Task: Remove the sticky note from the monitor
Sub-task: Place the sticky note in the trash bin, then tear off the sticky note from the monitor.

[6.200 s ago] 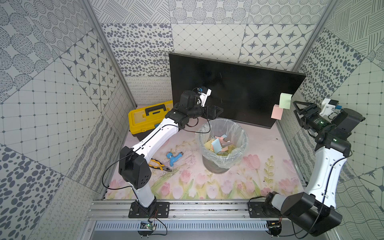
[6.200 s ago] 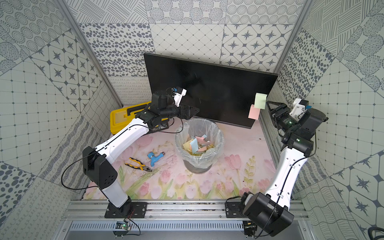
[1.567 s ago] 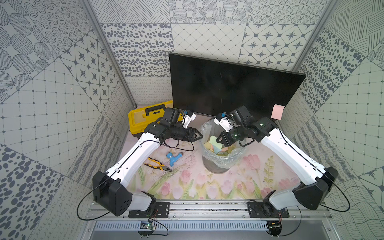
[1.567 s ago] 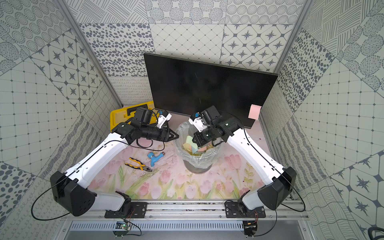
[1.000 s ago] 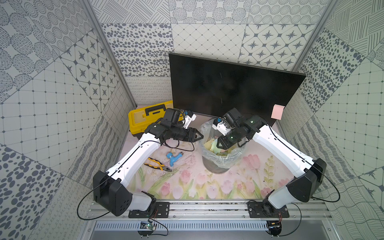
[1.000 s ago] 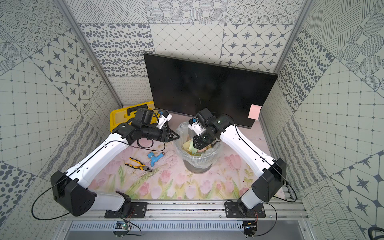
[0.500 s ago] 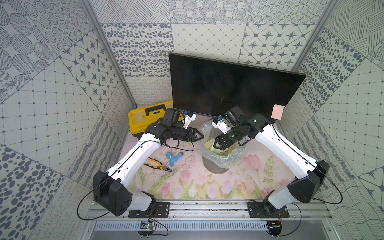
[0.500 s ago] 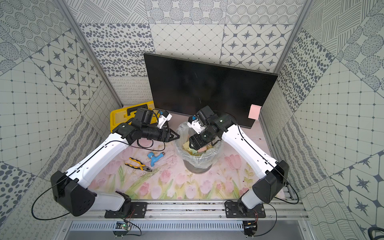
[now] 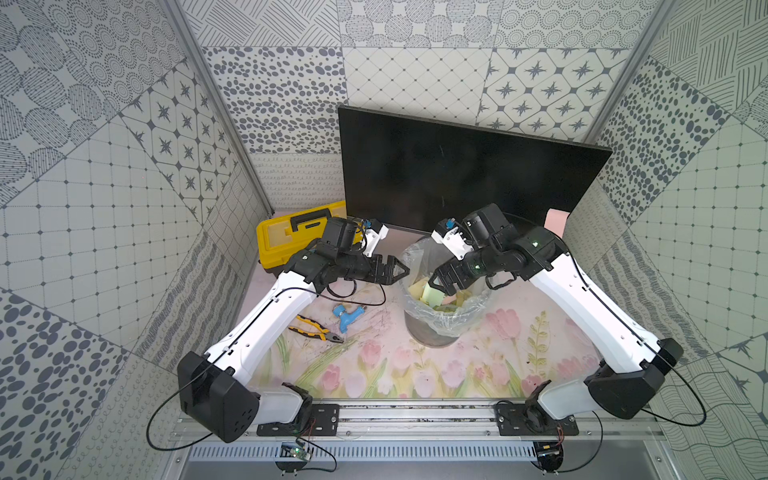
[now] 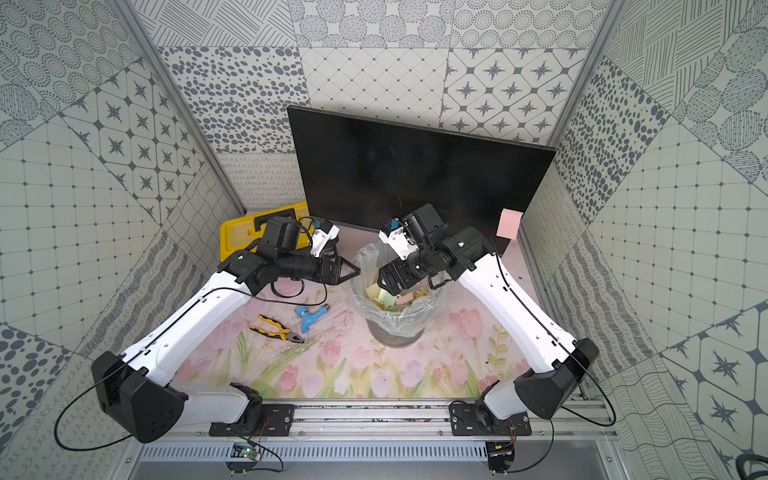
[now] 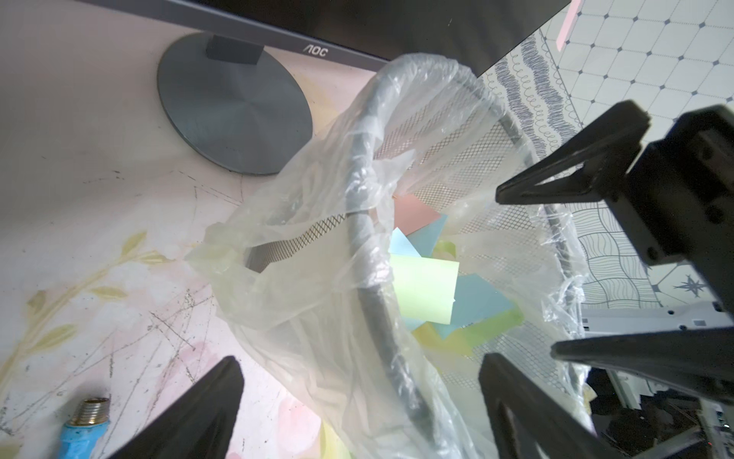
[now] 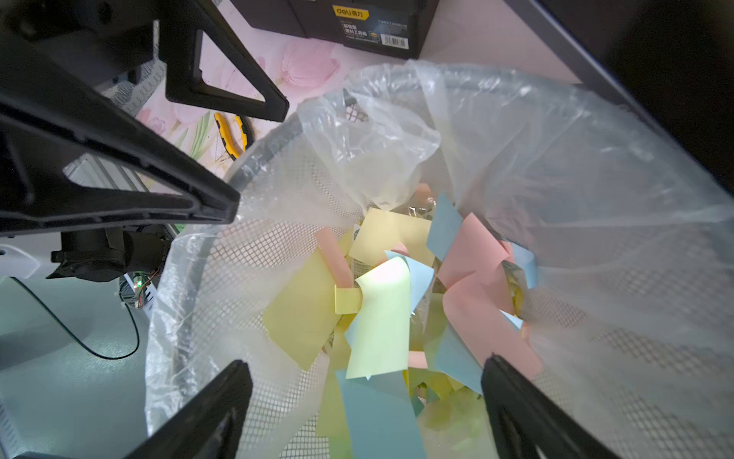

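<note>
Right gripper (image 9: 439,282): jaws wide apart, holds nothing, above the bin (image 9: 432,332).
Left gripper (image 9: 395,272): also wide open and empty, just beside the left rim of the bin.
Inside the bin: many coloured notes (image 12: 381,318).
Sticky note (image 9: 556,218): one pink, on the far right lower edge of the monitor (image 9: 457,166).
Left to do: it seems this pink one must be peeled off.

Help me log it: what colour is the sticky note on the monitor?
The sticky note is pink, clearest in a top view.

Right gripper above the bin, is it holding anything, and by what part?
Nothing. The right gripper is open over the bin, its notes lying loose below it; the left gripper is open and empty too.
</note>
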